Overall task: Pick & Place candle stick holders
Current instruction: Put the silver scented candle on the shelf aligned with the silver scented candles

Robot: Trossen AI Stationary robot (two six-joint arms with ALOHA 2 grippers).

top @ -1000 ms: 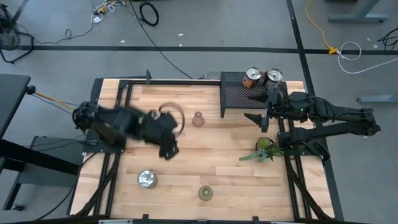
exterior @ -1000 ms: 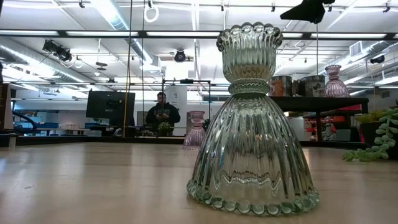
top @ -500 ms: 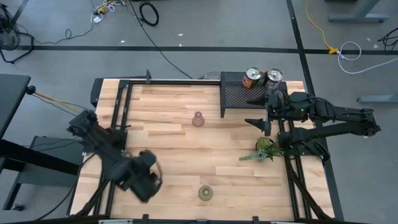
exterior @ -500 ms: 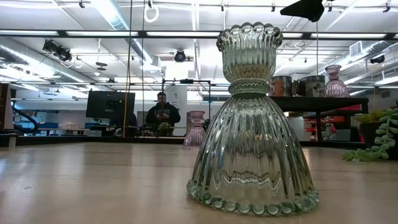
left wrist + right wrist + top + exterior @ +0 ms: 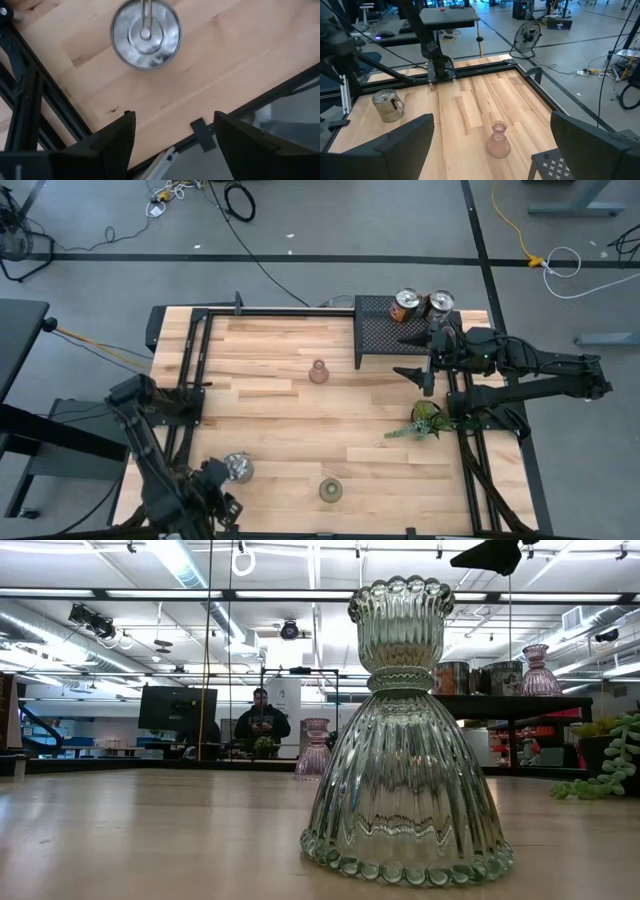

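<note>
Biggest first: the green glass holder [image 5: 405, 730] looks heavy, rigid, slick and breakable, so we'd pinch it at the narrow waist. The silver holder [image 5: 145, 33] is light, hard metal; we'd take its rim or handle. It sits just ahead of the left gripper [image 5: 172, 137], whose fingers gape empty. The pink holder [image 5: 498, 140] stands ahead of the right gripper [image 5: 492, 145], which is spread wide and empty.

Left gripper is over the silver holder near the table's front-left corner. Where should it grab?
Grip the silver holder across its round rim, coming straight down. It stands upright, closed end up, with bare wood all around. The left gripper is open and sits off to one side, so centre it first.
</note>
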